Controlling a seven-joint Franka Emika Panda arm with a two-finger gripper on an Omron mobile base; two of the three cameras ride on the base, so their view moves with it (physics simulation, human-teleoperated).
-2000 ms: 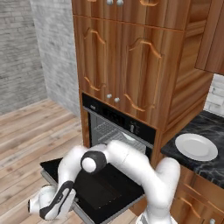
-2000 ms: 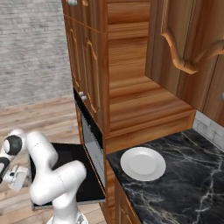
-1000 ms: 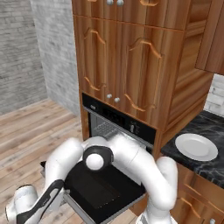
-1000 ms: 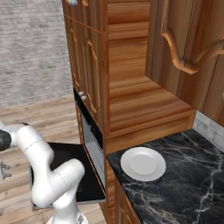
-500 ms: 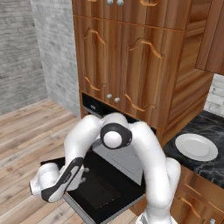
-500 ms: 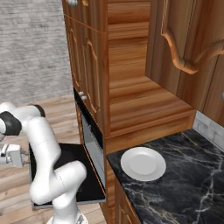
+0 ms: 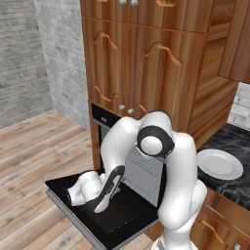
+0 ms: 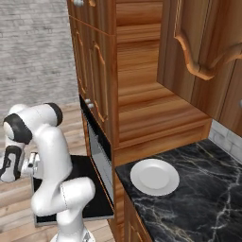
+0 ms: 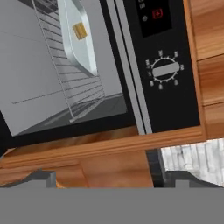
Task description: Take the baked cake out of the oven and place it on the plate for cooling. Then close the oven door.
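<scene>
The oven [image 7: 144, 163] stands open, its black oven door [image 7: 110, 220] folded down flat. Through the hand view I look into the cavity, where the small golden baked cake [image 9: 79, 30] lies on a silver tray [image 9: 78, 40] on the wire rack [image 9: 65, 89]. My gripper [image 9: 109, 180] is open and empty, well short of the cavity. Seen from the left base, the hand [image 7: 82, 189] hovers low over the lowered door. The white plate [image 7: 219, 163] rests on the dark marble counter to the oven's right, with nothing on it; the right base view shows the plate [image 8: 154, 176] too.
Wood cabinets [image 7: 146, 63] rise above the oven and a control panel with a round knob [image 9: 164, 70] sits beside the cavity. My own arm [image 7: 154, 141] arches in front of the oven opening. Wooden floor [image 7: 29, 151] lies open to the left.
The hand has swung from low at the far left up and rightwards, and now hangs over the open oven door facing the cavity. The jaws stay wide apart.
</scene>
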